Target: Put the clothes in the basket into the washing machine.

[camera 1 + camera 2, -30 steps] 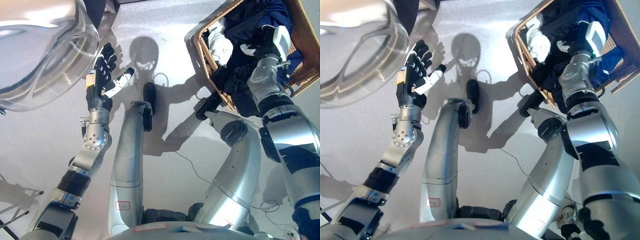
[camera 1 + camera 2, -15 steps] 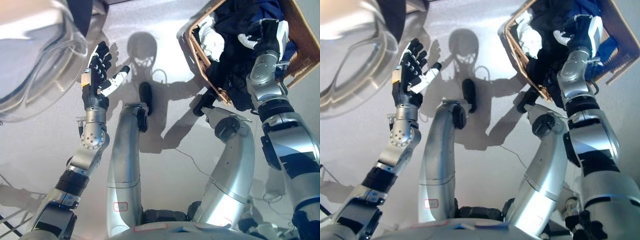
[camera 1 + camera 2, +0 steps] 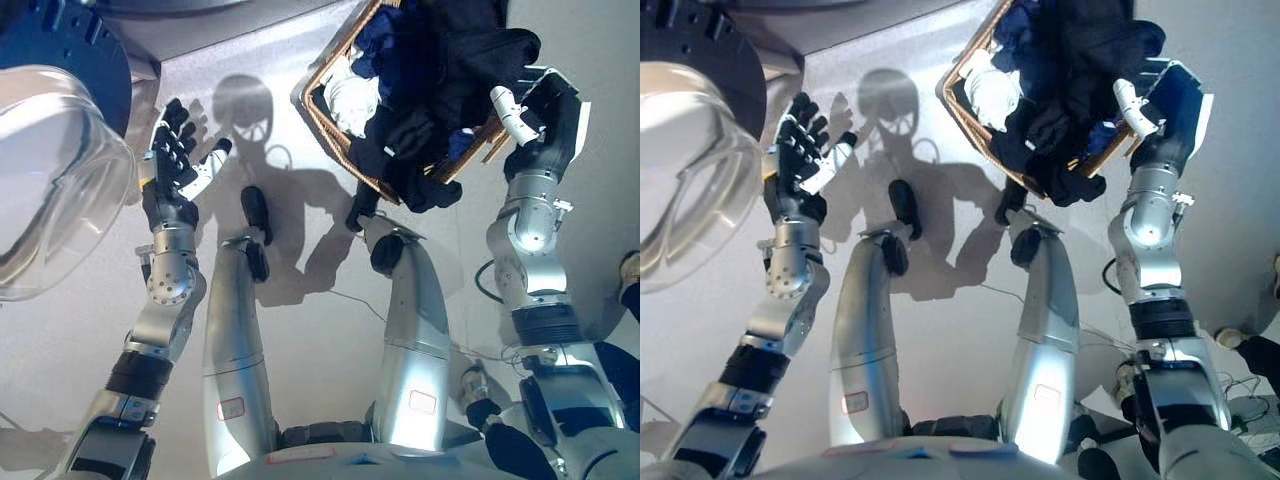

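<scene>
Beside the still-full basket of clothes, the right robot hand grips a dark garment, the left robot hand spread empty near the washing machine door; loading has barely begun.

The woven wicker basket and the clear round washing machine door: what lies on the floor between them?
The robot's feet and shadow are on the grey floor there. The raised left hand shows between the wicker basket and the clear door, in both eye views.

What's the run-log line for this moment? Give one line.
left hand open, raised beside glass washer door | right hand at wicker basket edge | clothes in basket
</scene>
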You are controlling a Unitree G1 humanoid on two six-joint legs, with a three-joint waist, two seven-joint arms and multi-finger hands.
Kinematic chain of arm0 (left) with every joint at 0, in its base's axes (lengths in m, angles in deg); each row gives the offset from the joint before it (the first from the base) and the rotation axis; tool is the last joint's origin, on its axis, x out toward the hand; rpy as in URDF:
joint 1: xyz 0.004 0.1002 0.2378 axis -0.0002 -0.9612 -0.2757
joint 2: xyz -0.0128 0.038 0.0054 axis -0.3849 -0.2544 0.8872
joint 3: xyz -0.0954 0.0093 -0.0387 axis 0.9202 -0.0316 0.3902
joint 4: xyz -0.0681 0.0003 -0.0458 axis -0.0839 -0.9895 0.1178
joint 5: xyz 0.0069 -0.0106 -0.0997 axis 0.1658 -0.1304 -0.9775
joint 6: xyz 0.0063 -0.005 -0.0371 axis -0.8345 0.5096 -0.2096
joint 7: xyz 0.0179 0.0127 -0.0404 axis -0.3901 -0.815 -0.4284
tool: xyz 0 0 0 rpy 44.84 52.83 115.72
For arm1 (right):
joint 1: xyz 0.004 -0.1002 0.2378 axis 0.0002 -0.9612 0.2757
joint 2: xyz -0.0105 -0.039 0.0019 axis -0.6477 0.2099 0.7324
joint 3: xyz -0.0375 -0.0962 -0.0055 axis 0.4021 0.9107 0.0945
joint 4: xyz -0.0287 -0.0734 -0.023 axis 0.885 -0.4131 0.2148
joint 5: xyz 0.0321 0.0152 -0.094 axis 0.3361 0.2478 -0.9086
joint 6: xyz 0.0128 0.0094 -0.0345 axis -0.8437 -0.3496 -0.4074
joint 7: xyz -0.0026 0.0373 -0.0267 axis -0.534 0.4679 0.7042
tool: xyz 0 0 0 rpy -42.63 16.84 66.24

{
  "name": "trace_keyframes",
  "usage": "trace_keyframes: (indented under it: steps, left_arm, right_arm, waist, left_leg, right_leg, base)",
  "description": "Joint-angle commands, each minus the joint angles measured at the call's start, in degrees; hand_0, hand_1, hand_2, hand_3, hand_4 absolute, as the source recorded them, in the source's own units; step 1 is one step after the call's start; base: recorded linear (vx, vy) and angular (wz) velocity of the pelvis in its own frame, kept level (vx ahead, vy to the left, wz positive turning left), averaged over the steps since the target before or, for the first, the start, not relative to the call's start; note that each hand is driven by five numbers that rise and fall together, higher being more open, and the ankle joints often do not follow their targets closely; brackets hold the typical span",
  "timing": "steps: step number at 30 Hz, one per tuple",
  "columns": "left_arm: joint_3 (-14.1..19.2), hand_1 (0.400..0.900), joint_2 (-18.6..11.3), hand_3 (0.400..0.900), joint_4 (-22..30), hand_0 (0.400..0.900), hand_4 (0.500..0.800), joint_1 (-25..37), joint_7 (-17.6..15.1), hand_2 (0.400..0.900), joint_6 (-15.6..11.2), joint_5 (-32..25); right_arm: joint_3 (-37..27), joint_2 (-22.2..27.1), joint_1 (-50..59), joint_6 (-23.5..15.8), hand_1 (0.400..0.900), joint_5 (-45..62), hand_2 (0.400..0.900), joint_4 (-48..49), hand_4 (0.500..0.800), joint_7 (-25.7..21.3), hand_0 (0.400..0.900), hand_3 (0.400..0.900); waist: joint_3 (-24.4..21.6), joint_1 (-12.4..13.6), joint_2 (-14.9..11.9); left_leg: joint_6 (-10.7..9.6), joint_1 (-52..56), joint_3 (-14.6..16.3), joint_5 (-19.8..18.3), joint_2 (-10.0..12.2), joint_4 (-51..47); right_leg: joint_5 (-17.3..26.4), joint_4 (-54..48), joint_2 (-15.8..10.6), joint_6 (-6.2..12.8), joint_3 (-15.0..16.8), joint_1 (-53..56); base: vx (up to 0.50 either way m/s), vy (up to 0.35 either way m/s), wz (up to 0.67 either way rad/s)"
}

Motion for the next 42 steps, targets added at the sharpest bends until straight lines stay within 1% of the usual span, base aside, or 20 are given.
trace_keyframes:
  steps: [1,2,3,4,6,7,9,10,12,15,17,20,23,25,30,33,36,37,42]
  left_arm:
    - [-1.09,0.9,0.8,0.9,0.12,0.9,0.8,-5.06,1.4,0.9,-2.3,-1.31]
    - [-1.38,0.9,1.09,0.9,-0.17,0.9,0.8,-5.08,1.53,0.9,-2.13,-1.74]
    - [-1.31,0.9,1.03,0.9,-0.21,0.9,0.8,-5.08,1.55,0.9,-2.15,-1.77]
    - [-1.64,0.9,1.24,0.9,-0.58,0.9,0.8,-5.02,1.74,0.9,-2.01,-2.44]
    - [-2.03,0.9,1.9,0.9,-1.63,0.9,0.8,-5.02,2.47,0.9,-1.45,-4.03]
    - [-2.31,0.9,2.32,0.9,-2.3,0.9,0.8,-5.15,3.06,0.9,-1.28,-5.35]
    - [-2.83,0.9,2.73,0.9,-2.67,0.9,0.8,-5.49,3.75,0.9,-1.23,-7.11]
    - [-2.7,0.9,2.81,0.9,-2.57,0.9,0.8,-5.72,4.28,0.9,-1.27,-7.66]
    - [-3.29,0.9,2.84,0.9,-2.69,0.9,0.8,-5.87,5.01,0.9,-1.65,-8.75]
    - [-4.29,0.9,2.25,0.9,-3.84,0.9,0.8,-4.79,6.0,0.9,-2.19,-9.55]
    - [-5.09,0.9,2.01,0.9,-4.49,0.9,0.8,-4.1,6.72,0.9,-2.73,-10.52]
    - [-6.8,0.9,1.1,0.9,-5.58,0.9,0.8,-2.45,7.83,0.9,-3.45,-11.35]
    - [-9.07,0.9,0.62,0.9,-6.2,0.9,0.8,-0.63,8.91,0.9,-4.32,-12.06]
    - [-10.86,0.9,0.2,0.9,-6.12,0.9,0.8,0.83,9.37,0.9,-4.45,-11.36]
    - [-12.82,0.9,-1.11,0.9,-4.87,0.9,0.8,2.15,11.19,0.9,-5.54,-9.73]
    - [-13.26,0.9,-1.69,0.9,-4.16,0.9,0.8,1.68,12.52,0.9,-6.09,-10.24]
    - [-13.88,0.9,-2.36,0.9,-3.91,0.9,0.8,1.24,13.57,0.9,-6.23,-10.49]
    - [-13.97,0.9,-2.68,0.9,-3.71,0.9,0.8,0.9,13.91,0.9,-6.31,-10.59]
    - [-13.99,0.9,-3.0,0.9,-3.46,0.9,0.8,-0.65,14.75,0.9,-6.33,-12.04]
  right_arm:
    - [2.16,-3.22,-0.94,-10.01,0.4,11.65,0.4,8.67,0.5,6.1,0.4,0.4]
    - [2.94,-5.0,-0.06,-10.82,0.4,15.26,0.4,9.3,0.5,7.51,0.4,0.4]
    - [2.95,-5.0,-0.02,-10.91,0.4,15.58,0.4,9.14,0.5,7.8,0.4,0.4]
    - [4.14,-7.3,1.28,-11.55,0.4,18.69,0.4,9.92,0.5,8.61,0.4,0.4]
    - [7.65,-10.7,4.13,-11.26,0.4,24.02,0.4,10.96,0.5,11.79,0.4,0.4]
    - [10.05,-12.2,6.2,-10.77,0.4,25.47,0.4,10.64,0.5,12.47,0.4,0.4]
    - [12.84,-13.81,10.77,-9.56,0.4,26.54,0.4,9.16,0.5,12.38,0.4,0.4]
    - [13.54,-14.19,13.5,-8.75,0.4,26.71,0.4,7.68,0.5,12.6,0.4,0.4]
    - [14.36,-15.69,18.69,-8.36,0.4,26.99,0.4,4.2,0.5,11.87,0.4,0.4]
    - [13.45,-18.13,28.07,-8.43,0.4,27.07,0.4,-5.15,0.5,10.22,0.4,0.4]
    - [12.95,-19.8,33.58,-7.56,0.4,27.28,0.4,-11.91,0.5,9.76,0.4,0.4]
    - [11.61,-21.49,43.35,-6.55,0.4,26.72,0.4,-25.86,0.5,7.7,0.4,0.4]
    - [9.13,-20.55,51.25,-5.86,0.4,27.16,0.4,-38.42,0.5,5.71,0.4,0.4]
    - [8.87,-18.83,54.43,-5.06,0.4,26.78,0.4,-44.41,0.5,5.33,0.4,0.4]
    - [9.77,-13.27,58.94,-3.65,0.4,27.74,0.4,-51.65,0.5,7.05,0.4,0.4]
    - [10.15,-9.05,60.52,-3.77,0.4,29.36,0.4,-53.65,0.5,8.42,0.4,0.4]
    - [11.57,-5.29,61.86,-4.43,0.4,30.45,0.4,-52.79,0.5,9.61,0.4,0.4]
    - [12.24,-3.91,62.45,-4.76,0.4,30.53,0.4,-52.21,0.5,9.94,0.4,0.4]
    - [14.55,-0.34,64.15,-7.04,0.4,30.73,0.4,-48.02,0.5,10.03,0.4,0.4]
  waist:
    - [-9.73,1.32,-1.52]
    - [-9.86,1.53,-1.47]
    - [-9.8,1.49,-1.55]
    - [-9.95,1.67,-1.48]
    - [-10.2,2.12,-1.34]
    - [-10.32,2.56,-1.2]
    - [-10.66,3.35,-0.77]
    - [-10.64,3.72,-0.61]
    - [-10.9,4.67,-0.09]
    - [-11.1,6.27,0.74]
    - [-11.32,7.29,1.21]
    - [-11.67,9.2,2.07]
    - [-11.84,11.17,3.02]
    - [-11.84,12.48,3.65]
    - [-11.69,15.74,5.13]
    - [-11.77,17.32,5.77]
    - [-11.76,18.42,6.31]
    - [-11.77,18.7,6.46]
    - [-12.12,19.17,6.91]
  left_leg:
    - [-3.31,2.1,-0.7,3.12,-1.14,-8.95]
    - [-3.29,2.67,-0.65,3.17,-1.1,-9.26]
    - [-3.3,2.78,-0.64,3.17,-1.1,-9.3]
    - [-3.33,3.28,-0.51,3.16,-1.11,-9.48]
    - [-3.42,4.3,-0.27,3.25,-1.0,-10.12]
    - [-3.43,4.88,0.01,3.29,-1.03,-10.44]
    - [-3.36,5.67,0.33,3.42,-1.07,-10.98]
    - [-3.33,6.09,0.35,3.48,-1.07,-11.3]
    - [-3.33,6.72,0.42,3.62,-1.22,-11.73]
    - [-3.32,7.38,0.32,3.8,-1.44,-12.27]
    - [-3.32,7.49,0.21,3.91,-1.44,-12.52]
    - [-3.33,7.35,-0.06,3.98,-1.76,-12.73]
    - [-3.34,7.0,-0.6,4.05,-2.24,-12.84]
    - [-3.29,6.24,-1.07,4.12,-2.72,-12.7]
    - [-3.38,4.22,-2.6,4.2,-3.89,-12.04]
    - [-3.35,2.54,-3.36,4.18,-4.63,-10.95]
    - [-3.36,1.02,-4.06,4.32,-5.28,-10.08]
    - [-3.33,0.63,-4.18,4.4,-5.44,-9.95]
    - [-3.33,-1.0,-4.63,4.8,-6.11,-9.08]
  right_leg:
    - [-3.39,1.16,2.52,7.15,-4.54,-2.62]
    - [-3.43,1.02,2.49,7.14,-4.61,-2.23]
    - [-3.44,0.99,2.5,7.15,-4.61,-2.14]
    - [-3.45,0.79,2.53,7.09,-4.52,-1.76]
    - [-3.56,0.61,2.57,6.97,-4.27,-1.21]
    - [-3.66,0.58,2.52,6.84,-4.23,-0.9]
    - [-3.69,0.51,2.41,6.78,-4.3,-0.36]
    - [-3.73,0.4,2.38,6.78,-4.27,-0.01]
    - [-3.82,0.35,2.18,6.73,-4.18,0.31]
    - [-4.07,0.5,1.92,6.71,-4.17,0.63]
    - [-4.16,0.5,1.56,6.78,-4.23,0.76]
    - [-4.59,0.81,1.06,6.87,-4.59,0.67]
    - [-4.91,1.21,0.46,7.15,-4.68,0.31]
    - [-5.25,1.71,-0.05,7.45,-4.97,-0.14]
    - [-6.36,3.6,-1.79,8.07,-6.0,-1.87]
    - [-6.98,5.24,-3.02,8.31,-6.38,-3.21]
    - [-7.37,6.26,-4.19,8.44,-6.58,-4.18]
    - [-7.46,6.56,-4.48,8.49,-6.64,-4.57]
    - [-7.91,8.13,-5.59,8.28,-5.83,-6.27]
  base:
    - [0.04,-0.022,0.05]
    - [0.03,-0.01,0.02]
    - [0.03,-0.004,0.02]
    - [0.0,0.0,0.0]
    - [0.04,0.003,0.02]
    - [0.05,0.004,0.02]
    - [0.05,-0.002,0.03]
    - [0.05,-0.015,0.05]
    - [0.04,-0.02,0.06]
    - [0.04,-0.015,0.08]
    - [0.03,-0.016,0.08]
    - [0.03,-0.034,0.17]
    - [0.03,-0.041,0.23]
    - [0.02,-0.059,0.31]
    - [0.04,-0.078,0.37]
    - [0.03,-0.069,0.33]
    - [0.02,-0.061,0.3]
    - [0.01,-0.044,0.26]
    - [0.01,-0.014,0.18]
